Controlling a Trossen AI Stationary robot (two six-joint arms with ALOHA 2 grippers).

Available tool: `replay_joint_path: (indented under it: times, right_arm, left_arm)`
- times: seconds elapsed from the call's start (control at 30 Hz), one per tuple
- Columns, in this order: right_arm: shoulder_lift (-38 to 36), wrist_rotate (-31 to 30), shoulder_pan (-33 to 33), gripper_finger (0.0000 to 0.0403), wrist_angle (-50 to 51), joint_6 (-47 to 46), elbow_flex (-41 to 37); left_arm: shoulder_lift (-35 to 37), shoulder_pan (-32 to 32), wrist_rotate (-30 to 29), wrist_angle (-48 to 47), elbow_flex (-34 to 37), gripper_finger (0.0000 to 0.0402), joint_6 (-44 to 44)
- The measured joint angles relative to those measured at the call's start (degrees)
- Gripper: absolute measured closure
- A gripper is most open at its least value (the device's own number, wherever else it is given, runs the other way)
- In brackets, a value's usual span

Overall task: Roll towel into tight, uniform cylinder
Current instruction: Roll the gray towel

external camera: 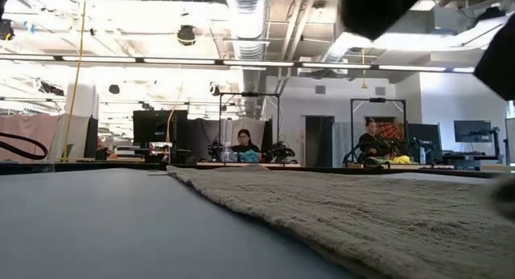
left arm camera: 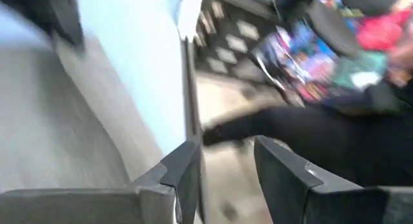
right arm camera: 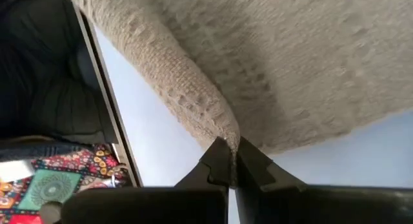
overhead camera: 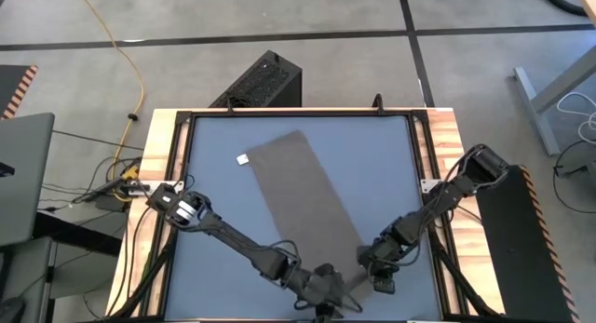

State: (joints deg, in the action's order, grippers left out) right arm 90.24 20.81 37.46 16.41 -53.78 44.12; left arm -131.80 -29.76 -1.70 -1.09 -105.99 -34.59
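Observation:
The taupe towel (overhead camera: 303, 193) lies flat and slantwise on the blue-grey tabletop (overhead camera: 214, 211), its white tag (overhead camera: 243, 158) at the far left corner. In the low view the towel (external camera: 386, 215) fills the right foreground. My right gripper (overhead camera: 365, 265) is at the towel's near right end, shut on the cloth (right arm camera: 290, 56). My left gripper (overhead camera: 343, 288) hovers beside that near end, close to the table's near edge. In its wrist view the left gripper (left arm camera: 222, 166) is open with nothing between the fingers, and the towel (left arm camera: 51, 121) lies off to one side. My right gripper pinches the towel's near end at a corner or edge fold (right arm camera: 224, 130) between its two fingertips, slanting down from the table's right. A ridge of cloth rises from the table to the fingers. The rest of the towel lies flat.
A black frame (overhead camera: 158, 174) borders the tabletop. A black perforated box (overhead camera: 265, 81) stands on the floor beyond the far edge. Bare tabletop lies left of the towel. People (external camera: 244, 142) sit at benches in the room behind.

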Motion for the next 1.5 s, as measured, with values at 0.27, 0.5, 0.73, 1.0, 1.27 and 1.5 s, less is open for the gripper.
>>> replay_joint_path:
  times: [0.27,0.5,0.73,1.0,1.27,1.5]
  right_arm:
    - [0.02,0.77,-0.86,0.0378,0.57,-1.77,0.0]
    - [0.02,0.97,-0.59,0.0378,0.74,-2.61,0.0]
    - [0.02,0.99,-0.59,0.0377,0.87,-3.27,0.0]
    - [0.02,0.99,-0.52,0.0377,0.91,-3.29,0.0]
    - [0.02,0.99,-0.44,0.0376,0.93,-3.3,0.0]
    - [0.02,0.99,-0.44,0.0376,0.93,-3.27,0.0]
  left_arm:
    - [-7.98,-1.02,-6.43,-3.88,-7.07,0.0269,2.08]
    - [-9.19,-0.98,-12.13,-10.62,-8.74,0.0269,0.94]
    - [-8.97,-1.07,-14.98,-14.36,-8.76,0.0269,-1.12]
    - [-8.86,-1.48,-20.17,-11.29,-8.77,0.0269,1.99]
    - [-8.86,-1.52,-17.08,-14.19,-8.77,0.0258,-2.38]
    - [-8.86,-1.69,-10.69,-14.29,-8.77,0.0237,-6.49]
